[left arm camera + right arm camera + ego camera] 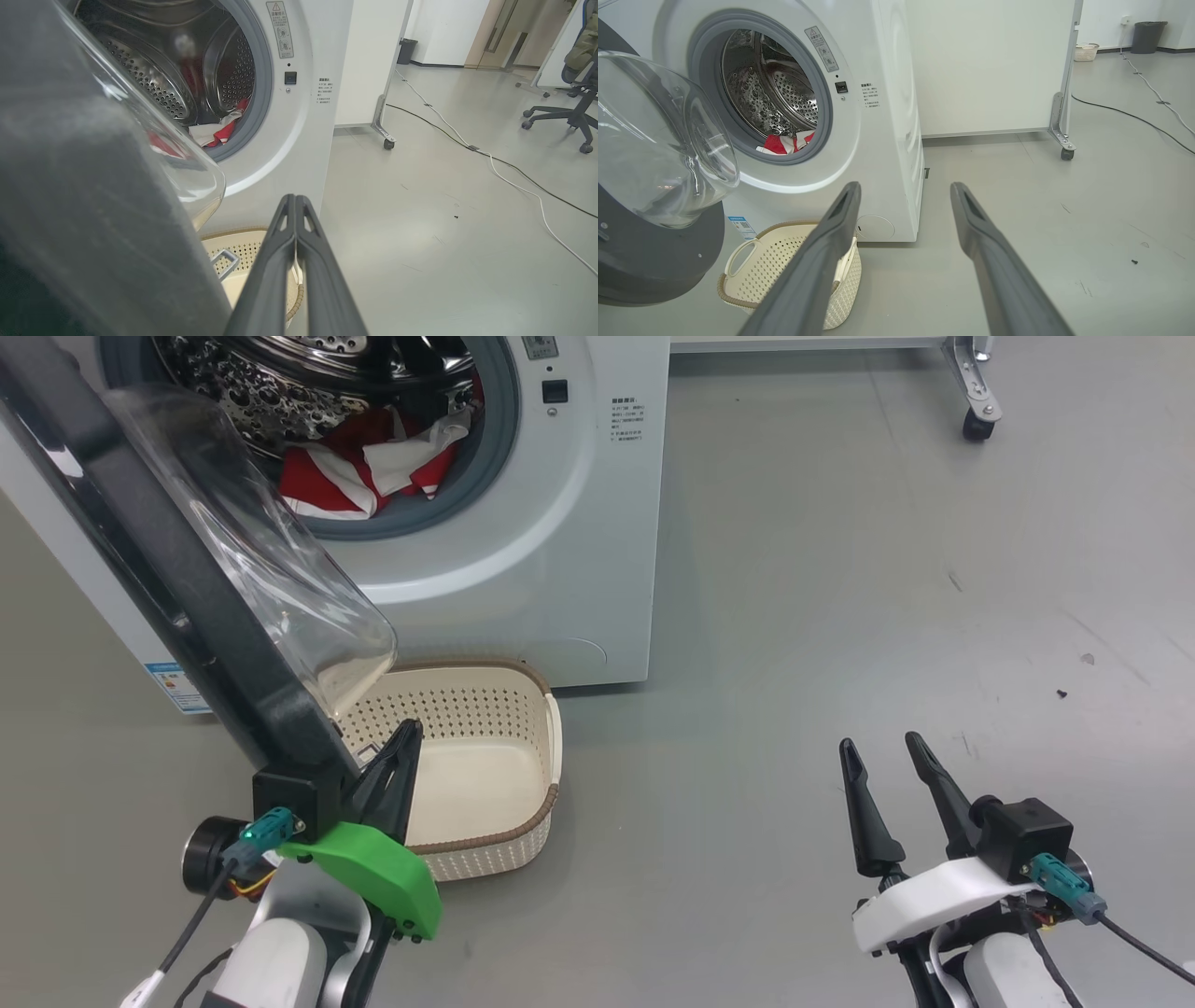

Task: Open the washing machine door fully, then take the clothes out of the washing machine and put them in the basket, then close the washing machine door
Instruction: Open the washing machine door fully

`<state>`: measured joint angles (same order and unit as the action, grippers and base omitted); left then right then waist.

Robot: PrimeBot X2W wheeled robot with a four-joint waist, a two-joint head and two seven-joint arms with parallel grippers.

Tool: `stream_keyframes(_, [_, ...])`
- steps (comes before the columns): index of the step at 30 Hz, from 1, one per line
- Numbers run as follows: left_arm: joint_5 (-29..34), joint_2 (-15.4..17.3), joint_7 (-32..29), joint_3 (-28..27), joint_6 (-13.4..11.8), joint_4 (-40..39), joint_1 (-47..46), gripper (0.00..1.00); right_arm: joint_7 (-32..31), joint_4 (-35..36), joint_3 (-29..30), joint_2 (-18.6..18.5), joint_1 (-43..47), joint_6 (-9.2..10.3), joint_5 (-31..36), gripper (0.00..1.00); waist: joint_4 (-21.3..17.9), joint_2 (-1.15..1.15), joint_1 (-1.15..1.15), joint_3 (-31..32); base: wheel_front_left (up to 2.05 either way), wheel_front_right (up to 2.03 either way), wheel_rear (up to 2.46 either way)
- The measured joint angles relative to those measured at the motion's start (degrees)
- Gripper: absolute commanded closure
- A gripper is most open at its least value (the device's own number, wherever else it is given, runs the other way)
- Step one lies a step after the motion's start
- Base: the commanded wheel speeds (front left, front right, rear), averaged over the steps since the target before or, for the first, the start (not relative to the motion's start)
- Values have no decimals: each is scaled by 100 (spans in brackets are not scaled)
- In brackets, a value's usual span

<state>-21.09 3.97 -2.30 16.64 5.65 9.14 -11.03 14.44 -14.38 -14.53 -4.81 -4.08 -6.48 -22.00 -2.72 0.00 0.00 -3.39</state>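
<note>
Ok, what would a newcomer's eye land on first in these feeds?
The big black-rimmed washing machine door stands open across the left of the head view, its glass bowl over the cream basket on the floor. Behind it, red-and-white clothes lie in the mouth of the drum. The left gripper is shut beside the door's lower edge; the right gripper is open over the floor, lower right.

Head camera peers steeply down on the big white front-loading washing machine and small cream perforated plastic basket. Left wrist camera sits tight against the black-rimmed round glass door; right wrist camera looks in low from further back, all sharing these three
</note>
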Motion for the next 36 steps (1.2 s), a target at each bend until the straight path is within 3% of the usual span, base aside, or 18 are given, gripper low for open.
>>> stream_keyframes(36, [-68, -74, 193, -155, -116, 457, -92, 100, 0, -52, 112, 91, -3, -20, 57, 0, 138, 0, 0, -99, 0, 0, 0])
